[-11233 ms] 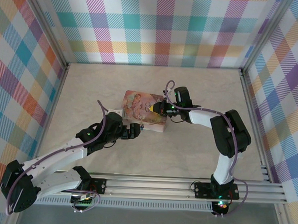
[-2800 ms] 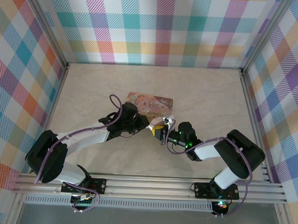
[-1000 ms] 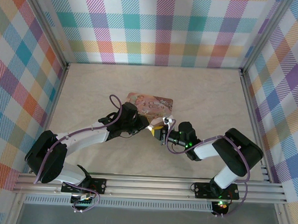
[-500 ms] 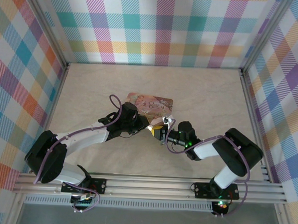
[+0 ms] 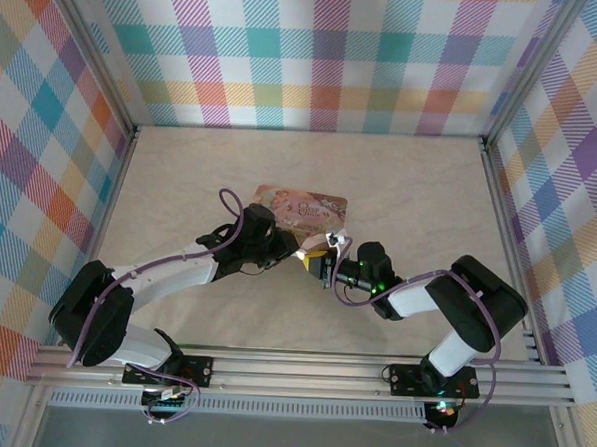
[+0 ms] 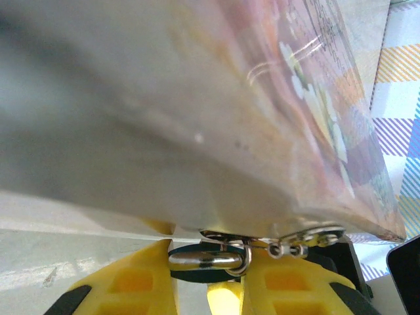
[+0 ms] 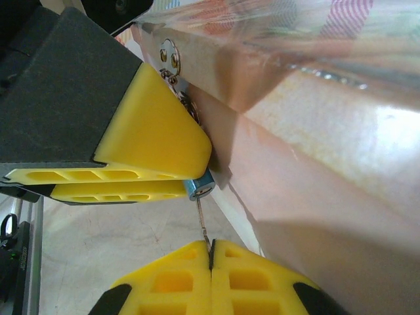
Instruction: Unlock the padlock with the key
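Pink tin box (image 5: 299, 206) on a pale marbled table (image 5: 420, 190), plaid walls (image 5: 317, 54) on 3 sides.
Left jaws pinch the blue padlock (image 7: 198, 189) hanging at the box's edge; right jaws are closed tight on the key (image 7: 204, 226), its tip at the padlock.

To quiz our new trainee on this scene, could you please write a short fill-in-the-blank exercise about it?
1. The left claw clamps the ____ padlock.
2. The right claw is shut on the thin ____.
3. Both claws have ____ fingers.
4. The padlock hangs on a ____ tin.
Missing words: blue; key; yellow; pink.
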`<state>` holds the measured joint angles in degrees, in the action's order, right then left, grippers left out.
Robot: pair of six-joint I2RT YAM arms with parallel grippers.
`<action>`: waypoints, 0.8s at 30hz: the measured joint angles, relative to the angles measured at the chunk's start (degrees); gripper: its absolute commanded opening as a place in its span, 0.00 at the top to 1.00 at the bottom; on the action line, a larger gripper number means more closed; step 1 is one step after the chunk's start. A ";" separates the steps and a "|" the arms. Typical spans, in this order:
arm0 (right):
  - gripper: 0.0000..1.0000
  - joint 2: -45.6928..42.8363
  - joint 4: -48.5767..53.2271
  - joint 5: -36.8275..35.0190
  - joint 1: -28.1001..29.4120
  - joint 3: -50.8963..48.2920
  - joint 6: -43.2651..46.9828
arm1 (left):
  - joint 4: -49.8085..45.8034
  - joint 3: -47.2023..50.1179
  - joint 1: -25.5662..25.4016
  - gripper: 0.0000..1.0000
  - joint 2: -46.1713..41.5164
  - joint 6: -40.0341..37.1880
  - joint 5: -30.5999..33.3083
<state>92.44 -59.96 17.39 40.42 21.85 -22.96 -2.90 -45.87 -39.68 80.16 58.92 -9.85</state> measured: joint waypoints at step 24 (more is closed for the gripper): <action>1.00 1.70 -1.99 1.60 -0.72 0.39 5.14 | -0.15 0.00 0.02 0.81 -0.09 -0.11 -0.15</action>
<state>94.15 -61.95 18.98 39.70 22.24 -17.82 -3.05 -45.87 -39.66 80.07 58.81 -10.00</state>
